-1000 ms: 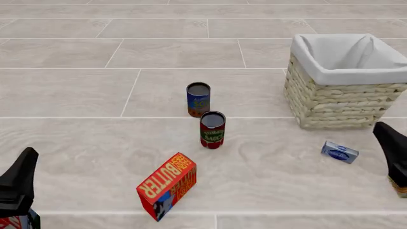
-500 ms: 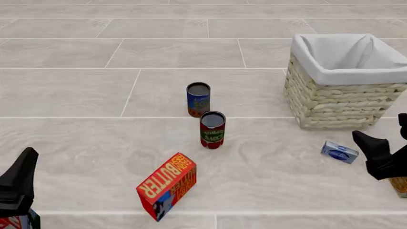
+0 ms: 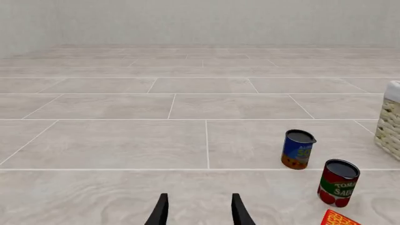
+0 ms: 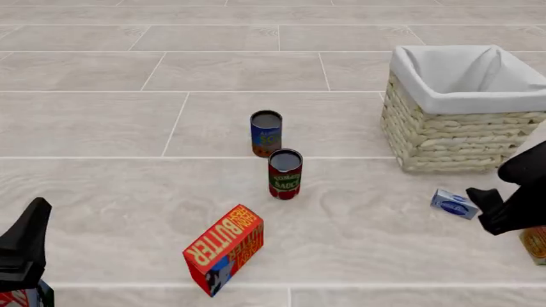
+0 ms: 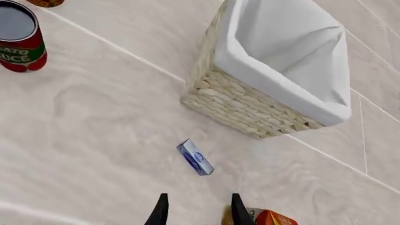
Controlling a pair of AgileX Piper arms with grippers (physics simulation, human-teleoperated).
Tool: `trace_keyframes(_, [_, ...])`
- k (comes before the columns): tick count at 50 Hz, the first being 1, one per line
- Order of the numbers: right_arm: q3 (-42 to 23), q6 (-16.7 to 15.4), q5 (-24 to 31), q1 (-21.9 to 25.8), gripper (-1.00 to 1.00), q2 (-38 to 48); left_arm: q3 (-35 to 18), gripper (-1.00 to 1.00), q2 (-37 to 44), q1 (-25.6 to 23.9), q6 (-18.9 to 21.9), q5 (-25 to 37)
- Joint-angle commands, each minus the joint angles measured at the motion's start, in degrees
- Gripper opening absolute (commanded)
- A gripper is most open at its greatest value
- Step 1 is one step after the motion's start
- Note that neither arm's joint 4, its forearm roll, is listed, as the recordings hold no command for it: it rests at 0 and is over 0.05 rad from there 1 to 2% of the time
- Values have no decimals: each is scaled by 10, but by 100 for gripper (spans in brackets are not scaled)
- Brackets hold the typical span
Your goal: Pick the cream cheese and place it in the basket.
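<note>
the big red-orange cardboard box (image 4: 224, 249), lying tilted on the tiled floor, carries "butter" in large yellow letters along its upper face (a smaller word above it is too blurred to read). the red and green tin can (image 4: 285, 174) shows "sauce" in white on its green band in the front view; the left wrist view gives "toma" and "sau" on it (image 3: 338, 183). the blue tin can (image 4: 266, 133) has yellowish lettering too small to make out. the small pale-blue flat box (image 4: 454, 204) bears only a dark blue oval mark, unreadable.
</note>
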Motion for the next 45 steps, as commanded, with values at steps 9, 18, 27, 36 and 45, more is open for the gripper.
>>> trace_keyframes(9, [-3, -65, -67, -42, 100, 121, 0, 100, 0, 0, 0, 0])
trace_keyframes(18, [-18, -91, -86, -47, 100, 184, 0, 100, 0, 0, 0, 0])
trace_keyframes(27, [-42, -105, -97, -54, 100, 247, 0, 100, 0, 0, 0, 0])
trace_keyframes(36, [-48, -104, -122, -45, 100, 305, 0, 100, 0, 0, 0, 0])
trace_keyframes(45, [-49, -121, -137, -45, 100, 338, 0, 100, 0, 0, 0, 0])
